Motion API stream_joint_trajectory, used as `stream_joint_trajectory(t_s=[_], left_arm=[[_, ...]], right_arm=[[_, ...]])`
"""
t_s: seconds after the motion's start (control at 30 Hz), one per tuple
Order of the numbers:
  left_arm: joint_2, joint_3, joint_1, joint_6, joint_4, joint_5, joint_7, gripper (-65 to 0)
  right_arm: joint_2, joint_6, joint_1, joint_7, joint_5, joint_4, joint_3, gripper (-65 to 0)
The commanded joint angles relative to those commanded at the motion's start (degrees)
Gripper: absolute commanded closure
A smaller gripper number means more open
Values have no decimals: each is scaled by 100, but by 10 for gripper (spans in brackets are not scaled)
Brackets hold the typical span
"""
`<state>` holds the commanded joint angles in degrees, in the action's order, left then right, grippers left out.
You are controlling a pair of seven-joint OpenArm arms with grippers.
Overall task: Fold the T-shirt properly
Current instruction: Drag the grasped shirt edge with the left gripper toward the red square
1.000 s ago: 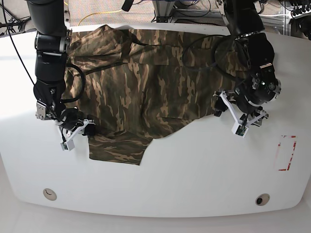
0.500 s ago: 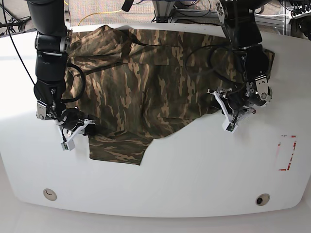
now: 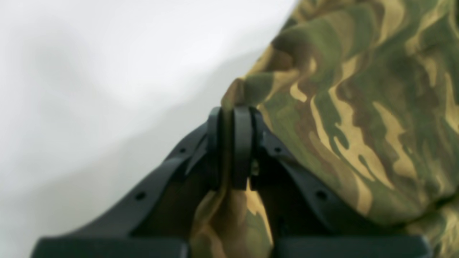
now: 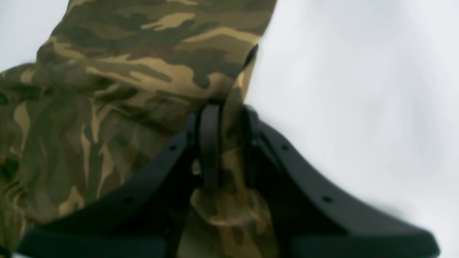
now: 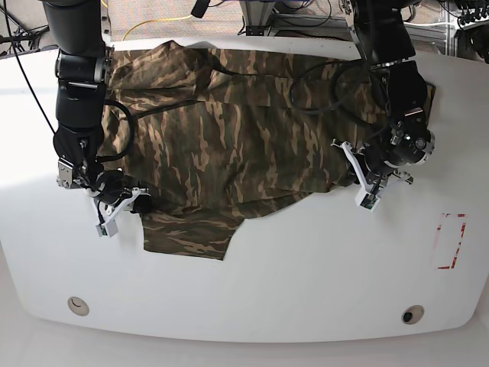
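The camouflage T-shirt (image 5: 229,138) lies spread across the back half of the white table (image 5: 306,267), with a flap (image 5: 191,233) hanging toward the front. My left gripper (image 5: 353,176) is shut on the shirt's right edge. In the left wrist view its black fingers (image 3: 244,143) pinch a fold of the T-shirt (image 3: 358,107). My right gripper (image 5: 128,200) is shut on the shirt's left lower edge. In the right wrist view the T-shirt (image 4: 143,71) runs between the fingers (image 4: 209,143).
A red-outlined mark (image 5: 449,241) sits on the table at the right. Two round holes (image 5: 77,306) (image 5: 412,314) lie near the front edge. Cables and stands crowd the area behind the table's back edge.
The left arm swung in toward the shirt and closed on its right edge, then drew it slightly right, smoothing the cloth. The right arm and its grip stayed almost still.
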<state>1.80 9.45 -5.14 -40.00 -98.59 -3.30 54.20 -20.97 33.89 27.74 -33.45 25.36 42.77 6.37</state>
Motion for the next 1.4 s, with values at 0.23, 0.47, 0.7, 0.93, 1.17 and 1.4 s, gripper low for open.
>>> stream_joint_trajectory(t_s=[0.23, 0.47, 0.7, 0.93, 1.17, 1.4], left_arm=[[220, -651, 404, 0, -580, 9, 0, -28], [360, -835, 738, 0, -633, 9, 18, -172], [413, -835, 844, 0, -1046, -44, 334, -415], [158, -519, 440, 0, -1231, -44, 360, -415], [-422, 343, -220, 0, -835, 9, 396, -406], [-440, 396, -651, 400, 475, -26, 352, -386]], right_arm=[[0, 0, 0, 0, 0, 0, 0, -97], [0, 0, 0, -9, 0, 0, 0, -97], [0, 0, 0, -9, 0, 0, 0, -97], [9, 0, 0, -9, 0, 0, 0, -97], [9, 0, -9, -9, 0, 0, 0, -97], [9, 0, -9, -9, 0, 0, 0, -97]])
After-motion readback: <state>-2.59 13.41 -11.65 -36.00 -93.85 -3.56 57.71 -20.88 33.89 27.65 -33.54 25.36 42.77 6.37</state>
